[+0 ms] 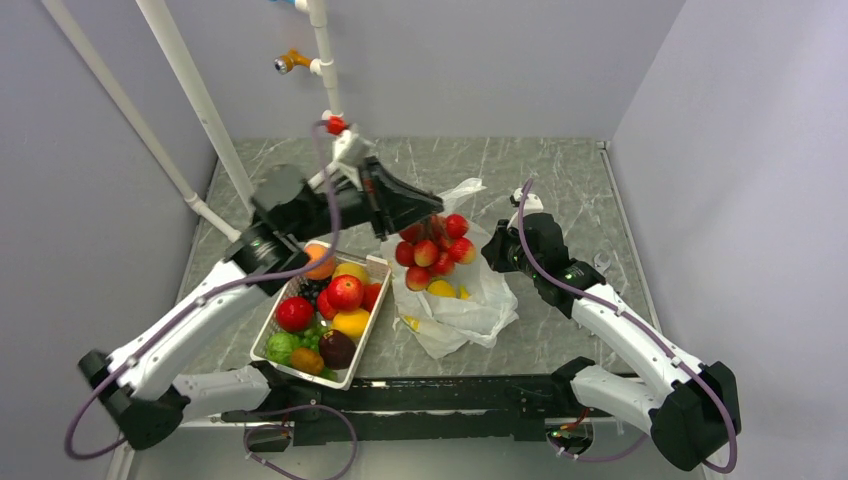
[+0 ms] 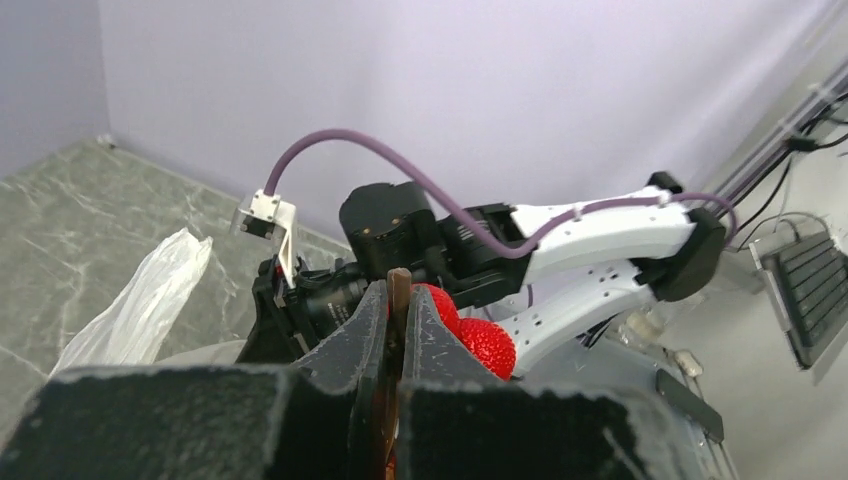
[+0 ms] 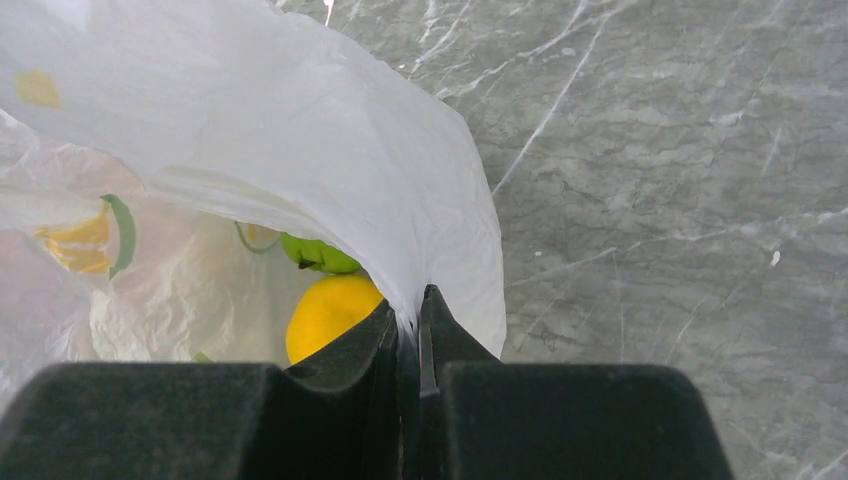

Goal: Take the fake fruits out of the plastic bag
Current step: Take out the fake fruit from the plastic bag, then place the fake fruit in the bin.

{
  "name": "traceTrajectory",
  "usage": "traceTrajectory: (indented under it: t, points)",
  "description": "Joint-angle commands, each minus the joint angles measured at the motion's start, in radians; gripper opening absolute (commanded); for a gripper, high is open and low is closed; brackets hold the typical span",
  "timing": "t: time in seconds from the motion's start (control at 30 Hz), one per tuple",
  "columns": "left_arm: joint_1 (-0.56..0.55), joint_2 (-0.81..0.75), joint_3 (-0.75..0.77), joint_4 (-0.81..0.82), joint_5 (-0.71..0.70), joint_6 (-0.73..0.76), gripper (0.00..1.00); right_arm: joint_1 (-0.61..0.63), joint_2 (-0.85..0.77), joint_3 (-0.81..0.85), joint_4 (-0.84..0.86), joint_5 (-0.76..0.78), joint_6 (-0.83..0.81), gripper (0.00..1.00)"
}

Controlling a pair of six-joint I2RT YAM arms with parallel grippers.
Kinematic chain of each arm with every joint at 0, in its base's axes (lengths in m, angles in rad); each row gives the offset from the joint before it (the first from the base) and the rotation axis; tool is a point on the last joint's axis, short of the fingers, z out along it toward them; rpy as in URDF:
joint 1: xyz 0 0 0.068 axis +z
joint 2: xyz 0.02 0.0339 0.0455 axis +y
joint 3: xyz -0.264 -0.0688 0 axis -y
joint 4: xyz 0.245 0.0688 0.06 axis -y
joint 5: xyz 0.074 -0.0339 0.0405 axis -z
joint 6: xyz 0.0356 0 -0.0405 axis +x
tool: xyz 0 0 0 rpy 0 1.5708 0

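My left gripper [image 1: 432, 208] is shut on the brown stem [image 2: 399, 290] of a bunch of red strawberry-like fruits [image 1: 435, 250], which hangs above the open mouth of the white plastic bag [image 1: 465, 305]. In the left wrist view two of the red fruits [image 2: 488, 345] show behind the fingers. My right gripper [image 1: 488, 252] is shut on the bag's right edge, and the thin film is pinched between its tips [image 3: 410, 318]. Inside the bag [image 3: 300, 150] lie a yellow-orange round fruit [image 3: 325, 312] and a green fruit [image 3: 318, 255].
A white mesh basket [image 1: 372, 318] holding several other fruits stands to the left of the bag, under my left forearm. White pipes [image 1: 190, 90] rise at the back left. Walls close in the marble tabletop [image 1: 560, 170] on three sides.
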Motion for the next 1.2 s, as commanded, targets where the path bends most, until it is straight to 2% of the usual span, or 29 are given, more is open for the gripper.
traceTrajectory:
  t: [0.0, 0.1, 0.23, 0.27, 0.4, 0.57, 0.7, 0.87, 1.0, 1.17]
  points:
    - [0.039, -0.155, 0.019, -0.126, -0.016, -0.025, 0.00, -0.002, -0.009, 0.005, 0.019, 0.013, -0.010, 0.10]
    - [0.048, -0.224, 0.052, -0.397, -0.166, 0.052, 0.00, -0.003, -0.003, 0.006, 0.013, 0.013, -0.016, 0.10]
    - [0.050, -0.313, 0.072, -0.738, -0.435, 0.118, 0.00, -0.003, -0.009, 0.000, 0.011, 0.014, -0.014, 0.10]
    - [0.050, -0.333, 0.062, -0.793, -0.517, 0.122, 0.00, -0.002, -0.010, -0.002, 0.012, 0.014, -0.013, 0.10]
    - [0.051, -0.407, -0.020, -0.951, -0.682, 0.074, 0.00, -0.004, -0.001, 0.006, 0.010, 0.010, -0.014, 0.10]
    - [0.053, -0.434, -0.151, -1.017, -0.808, -0.048, 0.00, -0.003, 0.014, 0.020, 0.008, 0.005, -0.014, 0.10]
    - [0.055, -0.429, -0.258, -1.001, -0.921, -0.126, 0.00, -0.003, 0.011, 0.025, -0.002, 0.005, -0.013, 0.10]
    - [0.078, -0.352, -0.291, -1.013, -1.069, -0.165, 0.00, -0.001, -0.002, 0.028, -0.016, 0.006, -0.012, 0.10]
    - [0.136, -0.313, -0.358, -0.888, -1.001, -0.118, 0.00, -0.002, -0.017, 0.026, -0.019, 0.005, -0.017, 0.10]
    - [0.184, -0.261, -0.391, -0.874, -1.023, -0.143, 0.00, -0.001, -0.053, 0.024, -0.006, -0.055, -0.032, 0.10]
